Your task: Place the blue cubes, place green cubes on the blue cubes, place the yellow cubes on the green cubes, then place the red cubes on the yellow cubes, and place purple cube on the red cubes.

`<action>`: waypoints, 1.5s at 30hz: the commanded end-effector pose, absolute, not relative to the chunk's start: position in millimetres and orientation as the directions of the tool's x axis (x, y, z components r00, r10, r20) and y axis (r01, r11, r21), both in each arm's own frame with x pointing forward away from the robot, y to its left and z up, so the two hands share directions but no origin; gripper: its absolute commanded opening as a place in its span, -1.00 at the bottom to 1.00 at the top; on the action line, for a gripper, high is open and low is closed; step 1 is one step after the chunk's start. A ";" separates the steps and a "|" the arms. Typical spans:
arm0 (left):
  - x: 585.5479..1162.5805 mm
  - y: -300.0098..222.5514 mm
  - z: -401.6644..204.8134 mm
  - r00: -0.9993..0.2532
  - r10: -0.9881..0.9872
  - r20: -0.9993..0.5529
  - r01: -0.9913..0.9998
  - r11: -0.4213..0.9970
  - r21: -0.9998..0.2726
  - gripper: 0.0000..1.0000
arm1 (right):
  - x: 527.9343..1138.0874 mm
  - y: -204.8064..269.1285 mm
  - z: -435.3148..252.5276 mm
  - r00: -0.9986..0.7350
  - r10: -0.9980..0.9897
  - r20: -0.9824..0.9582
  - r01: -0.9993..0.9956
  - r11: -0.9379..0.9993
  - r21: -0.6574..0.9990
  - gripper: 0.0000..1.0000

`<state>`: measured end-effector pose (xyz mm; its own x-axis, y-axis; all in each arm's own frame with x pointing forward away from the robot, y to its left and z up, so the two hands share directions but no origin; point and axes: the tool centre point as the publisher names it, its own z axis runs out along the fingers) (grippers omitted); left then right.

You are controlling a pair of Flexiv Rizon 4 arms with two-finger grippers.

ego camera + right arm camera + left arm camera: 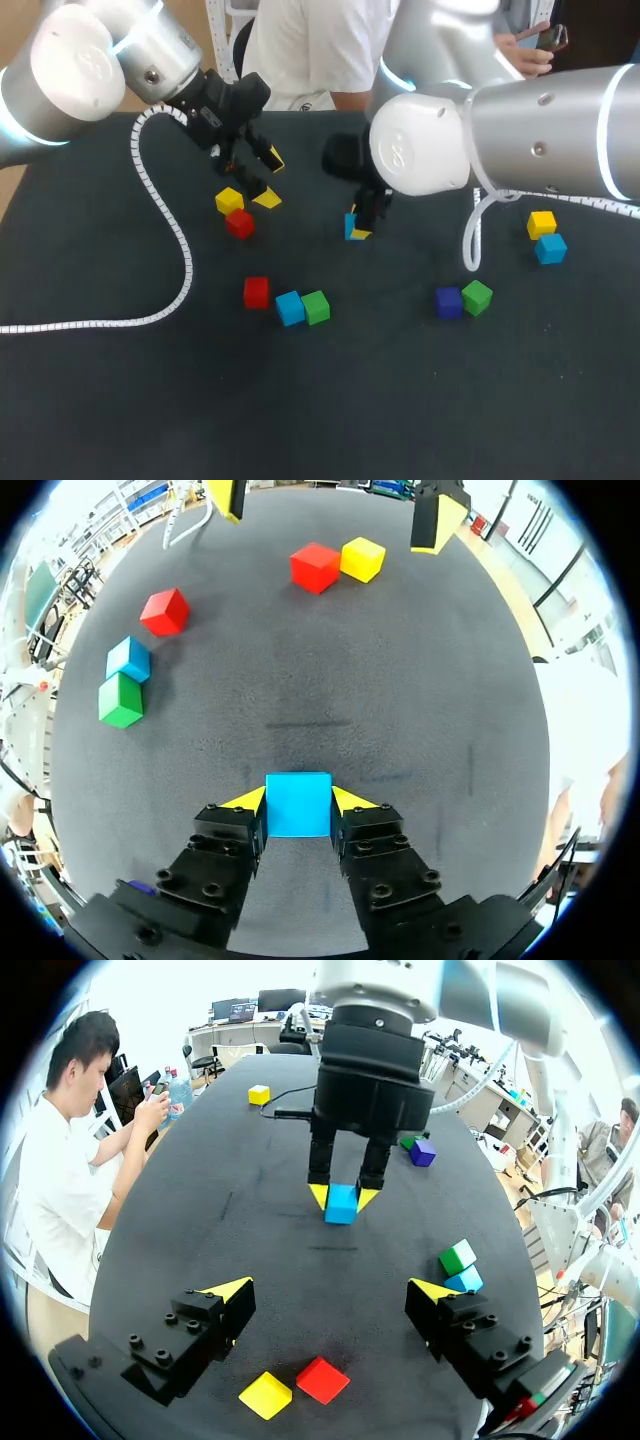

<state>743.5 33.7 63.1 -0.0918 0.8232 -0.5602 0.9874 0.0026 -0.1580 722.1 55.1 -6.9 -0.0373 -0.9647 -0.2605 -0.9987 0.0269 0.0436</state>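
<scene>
Our right gripper [298, 798] is clamped on a blue cube [298, 815] near the middle of the table [120, 400] — both yellow tips press opp. faces. The cube sits square to the fingers with one flat face up, and being a cube it shows no long axis. We can't tell whether it rests on the tabletop or hangs just off it. In the head view the gripper hides most of it and only a blue sliver shows. Our left gripper [331, 1290] is spread wide and holds nothing, above a yellow cube [265, 1395] and red cube [322, 1380] lying just beside each other. A green cube [457, 1257] touches a second blue cube [464, 1280] — the latter partly hidden behind our left finger.
</scene>
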 end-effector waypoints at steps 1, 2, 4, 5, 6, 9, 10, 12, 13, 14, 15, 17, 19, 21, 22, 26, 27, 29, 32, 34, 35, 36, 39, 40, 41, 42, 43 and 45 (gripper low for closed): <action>746.6 33.6 63.0 -0.090 0.824 -0.559 0.987 -0.003 -0.162 1.00 | 709.8 50.1 0.4 -0.034 -0.964 -0.264 -0.999 0.029 0.024 -1.00; 746.6 33.6 63.0 -0.090 0.824 -0.559 0.987 -0.003 -0.162 1.00 | 708.9 50.2 1.0 -0.034 -0.964 -0.263 -0.999 0.029 0.023 -1.00; 746.6 33.6 63.0 -0.090 0.824 -0.559 0.987 -0.003 -0.162 1.00 | 707.2 50.5 1.0 -0.035 -0.966 -0.255 -0.999 0.031 0.023 -1.00; 746.6 33.6 63.0 -0.090 0.824 -0.559 0.987 -0.003 -0.162 1.00 | 705.8 50.7 0.7 -0.036 -0.967 -0.254 -0.999 0.031 0.023 -1.00; 746.6 33.6 63.0 -0.090 0.824 -0.559 0.987 -0.003 -0.162 1.00 | 704.7 50.8 -0.1 -0.037 -0.967 -0.253 -0.999 0.032 0.024 -1.00; 746.6 33.6 63.0 -0.090 0.824 -0.559 0.987 -0.003 -0.162 1.00 | 702.7 51.2 -4.3 -0.040 -0.967 -0.251 -0.999 0.032 0.035 -1.00; 746.6 33.6 63.0 -0.090 0.824 -0.559 0.987 -0.003 -0.162 1.00 | 702.2 51.4 -5.4 -0.040 -0.967 -0.251 -0.999 0.032 0.036 -1.00; 746.6 33.6 63.0 -0.090 0.824 -0.559 0.987 -0.003 -0.162 1.00 | 701.6 51.5 -7.8 -0.042 -0.967 -0.252 -0.999 0.033 0.041 -1.00; 746.6 33.6 63.0 -0.090 0.824 -0.559 0.987 -0.003 -0.162 1.00 | 701.4 51.7 -9.0 -0.043 -0.967 -0.251 -0.999 0.033 0.043 -1.00; 746.6 33.6 63.0 -0.090 0.824 -0.559 0.987 -0.003 -0.162 1.00 | 701.3 51.8 -10.0 -0.044 -0.967 -0.251 -0.998 0.034 0.044 -1.00; 746.6 33.6 63.0 -0.090 0.824 -0.559 0.987 -0.003 -0.162 1.00 | 701.7 51.9 -11.3 -0.045 -0.967 -0.251 -0.998 0.034 0.045 -1.00; 746.6 33.6 63.0 -0.090 0.824 -0.559 0.987 -0.003 -0.162 1.00 | 702.2 52.1 -12.6 -0.046 -0.967 -0.250 -0.998 0.036 0.047 -1.00; 746.6 33.6 63.0 -0.090 0.824 -0.559 0.987 -0.003 -0.162 1.00 | 702.7 52.3 -13.3 -0.048 -0.968 -0.247 -0.998 0.037 0.046 -1.00; 746.6 33.6 63.0 -0.090 0.824 -0.559 0.987 -0.003 -0.162 1.00 | 702.8 52.3 -13.4 -0.049 -0.968 -0.247 -0.998 0.039 0.044 -1.00; 746.6 33.6 63.0 -0.090 0.824 -0.559 0.987 -0.003 -0.162 1.00 | 702.8 52.3 -13.4 -0.049 -0.968 -0.246 -0.998 0.040 0.043 -1.00; 746.6 33.6 63.0 -0.090 0.824 -0.559 0.987 -0.003 -0.162 1.00 | 702.8 53.1 -14.2 -0.050 -0.967 -0.248 -0.998 0.041 0.040 -1.00; 746.6 33.6 63.0 -0.090 0.824 -0.559 0.987 -0.003 -0.162 1.00 | 702.9 53.3 -14.2 -0.050 -0.967 -0.249 -0.998 0.041 0.040 -1.00; 746.6 33.6 63.0 -0.090 0.824 -0.559 0.987 -0.003 -0.162 1.00 | 703.6 54.2 -13.7 -0.048 -0.967 -0.248 -0.998 0.040 0.037 -1.00; 746.6 33.6 63.0 -0.090 0.824 -0.559 0.987 -0.003 -0.162 1.00 | 704.4 54.7 -13.0 -0.048 -0.968 -0.247 -0.999 0.041 0.033 -1.00; 746.6 33.6 63.0 -0.090 0.824 -0.559 0.987 -0.003 -0.162 1.00 | 704.5 54.8 -12.9 -0.048 -0.968 -0.247 -0.999 0.042 0.032 -1.00; 746.6 33.6 63.0 -0.090 0.824 -0.559 0.987 -0.003 -0.162 1.00 | 704.4 54.8 -12.8 -0.048 -0.968 -0.247 -0.999 0.041 0.032 -1.00; 746.6 33.6 63.0 -0.090 0.824 -0.559 0.987 -0.003 -0.162 1.00 | 704.4 54.9 -12.8 -0.047 -0.968 -0.247 -0.999 0.041 0.031 -1.00; 746.6 33.6 63.0 -0.090 0.824 -0.559 0.987 -0.003 -0.162 1.00 | 706.4 55.2 -12.3 -0.048 -0.968 -0.246 -0.999 0.042 0.029 -1.00; 746.6 33.6 63.0 -0.090 0.824 -0.559 0.987 -0.003 -0.162 1.00 | 707.0 55.4 -11.8 -0.047 -0.968 -0.247 -0.999 0.042 0.028 -1.00; 746.6 33.6 63.0 -0.090 0.824 -0.559 0.987 -0.003 -0.162 1.00 | 707.2 55.7 -11.2 -0.047 -0.968 -0.247 -0.999 0.041 0.026 -1.00; 746.6 33.6 63.0 -0.090 0.824 -0.559 0.987 -0.003 -0.162 1.00 | 707.2 55.9 -10.8 -0.046 -0.968 -0.247 -0.999 0.041 0.025 -1.00; 746.6 33.6 63.0 -0.090 0.824 -0.559 0.987 -0.003 -0.162 1.00 | 707.1 56.1 -10.6 -0.046 -0.968 -0.248 -0.999 0.041 0.024 -1.00; 746.6 33.6 63.0 -0.090 0.824 -0.559 0.987 -0.003 -0.162 1.00 | 706.5 56.6 -10.6 -0.044 -0.968 -0.248 -0.999 0.039 0.024 -1.00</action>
